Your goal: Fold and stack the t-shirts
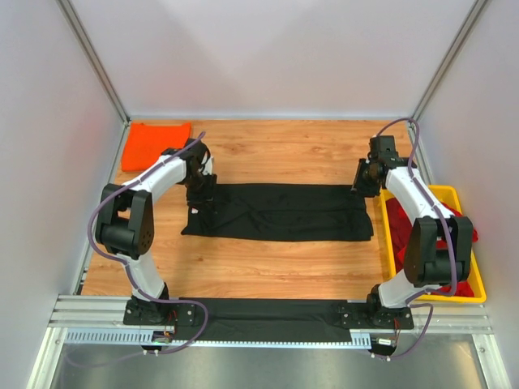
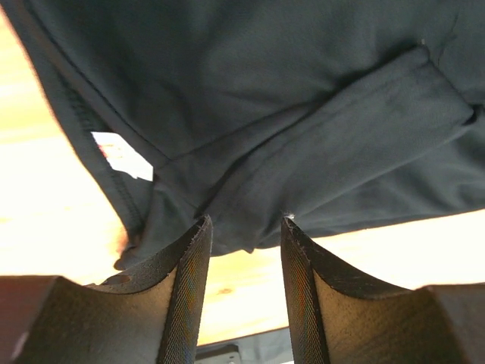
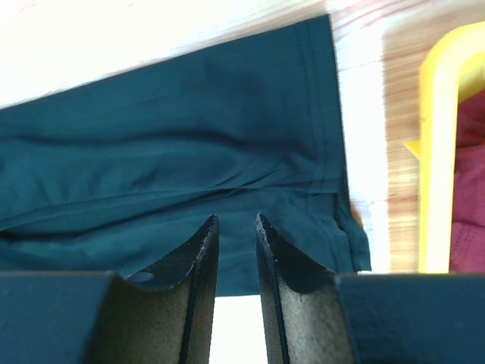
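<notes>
The black t-shirt (image 1: 280, 212) lies flat as a long folded band across the middle of the table. My left gripper (image 1: 199, 194) is over its left end. In the left wrist view the gripper (image 2: 246, 221) is open, with the shirt's folded sleeve (image 2: 318, 144) just past the tips and nothing between the jaws. My right gripper (image 1: 360, 185) is above the shirt's far right corner. In the right wrist view it (image 3: 235, 218) is open by a narrow gap over the shirt (image 3: 167, 144). A folded orange t-shirt (image 1: 155, 144) lies at the far left. Red t-shirts (image 1: 412, 227) lie in the tray.
The yellow tray (image 1: 478, 279) stands at the right edge, close to the right arm; its rim (image 3: 433, 152) and red cloth (image 3: 470, 205) show in the right wrist view. A black cloth (image 1: 268, 318) covers the front rail between the arm bases. Walls close in three sides.
</notes>
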Controlling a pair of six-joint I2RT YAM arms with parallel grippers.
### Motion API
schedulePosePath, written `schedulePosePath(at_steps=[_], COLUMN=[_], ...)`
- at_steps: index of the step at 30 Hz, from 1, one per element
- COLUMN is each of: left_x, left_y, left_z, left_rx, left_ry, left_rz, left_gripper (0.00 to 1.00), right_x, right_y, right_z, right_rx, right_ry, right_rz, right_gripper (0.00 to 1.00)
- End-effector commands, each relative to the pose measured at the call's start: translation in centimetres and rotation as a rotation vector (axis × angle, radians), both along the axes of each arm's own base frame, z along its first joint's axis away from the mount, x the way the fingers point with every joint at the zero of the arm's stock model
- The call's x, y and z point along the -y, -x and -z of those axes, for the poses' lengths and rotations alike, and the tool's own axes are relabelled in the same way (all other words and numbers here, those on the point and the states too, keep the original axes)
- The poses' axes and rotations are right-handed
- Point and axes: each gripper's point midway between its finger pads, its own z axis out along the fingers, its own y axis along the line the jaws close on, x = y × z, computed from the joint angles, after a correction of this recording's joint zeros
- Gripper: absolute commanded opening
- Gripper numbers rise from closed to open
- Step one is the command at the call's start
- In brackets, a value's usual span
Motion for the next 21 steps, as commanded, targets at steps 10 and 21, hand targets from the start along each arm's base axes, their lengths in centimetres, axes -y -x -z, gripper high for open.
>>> schedulePosePath(at_steps=[10, 21], left_x=[2.1, 1.7], left_y=[0.6, 0.2], left_z=[-0.8, -2.2], left_rx=[0.008, 0.045], left_ry=[0.124, 0.104], left_rz=[0.068, 0.051], left_gripper=[0.47, 0.46], right_x=[-0.6, -0.9], right_y=[-0.6, -0.5], right_z=[-4.7, -5.1], right_rx=[0.113, 0.119], right_ry=[-0.010, -0.012], right_rz=[-0.011, -0.014], right_gripper=[0.28, 0.29])
